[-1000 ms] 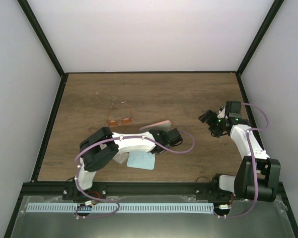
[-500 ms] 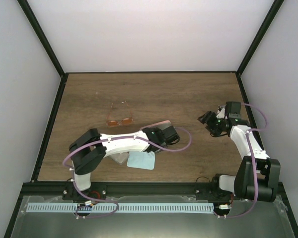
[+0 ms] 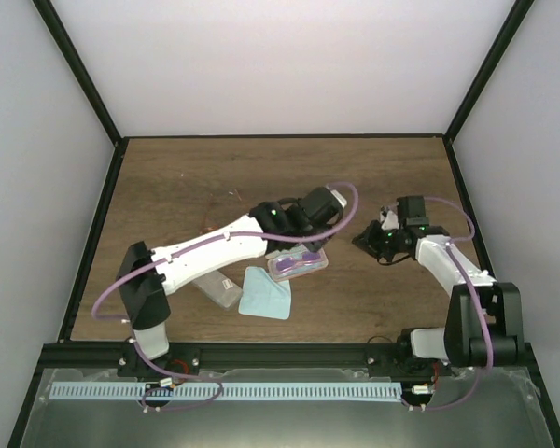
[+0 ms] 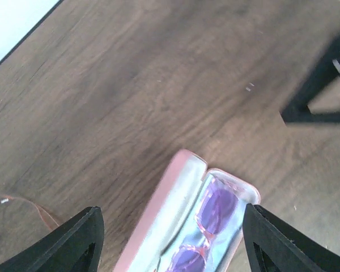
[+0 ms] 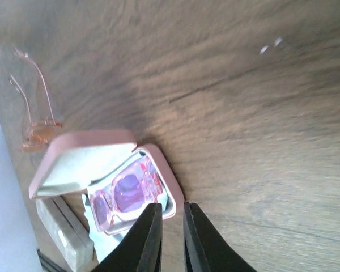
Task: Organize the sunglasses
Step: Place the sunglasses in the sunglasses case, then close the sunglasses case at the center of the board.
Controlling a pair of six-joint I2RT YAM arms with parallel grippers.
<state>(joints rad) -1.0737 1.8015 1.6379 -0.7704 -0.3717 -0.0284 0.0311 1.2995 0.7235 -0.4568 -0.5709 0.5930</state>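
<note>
The pink case (image 3: 297,264) lies open mid-table with the purple-pink sunglasses (image 3: 295,263) inside it. In the left wrist view those sunglasses (image 4: 214,211) rest in the silvery lining of the case (image 4: 158,212). My left gripper (image 3: 313,238) hovers open just above the case, its jaws (image 4: 170,208) wide on either side and holding nothing. My right gripper (image 3: 364,241) is low, right of the case. Its fingers (image 5: 171,207) are almost together with nothing between them, beside the case (image 5: 90,156) and sunglasses (image 5: 124,195). The orange sunglasses (image 5: 39,131) lie beyond, mostly hidden under my left arm from above.
A light blue cloth (image 3: 264,294) lies just in front of the pink case. A grey case (image 3: 219,287) sits left of the cloth, partly under my left arm. The grey case (image 5: 62,238) also shows in the right wrist view. Black frame rails border the table.
My left arm swung away from me and its jaws widened. The pink case now lies open, showing the purple-pink sunglasses. My right gripper moved left toward the case and closed.
</note>
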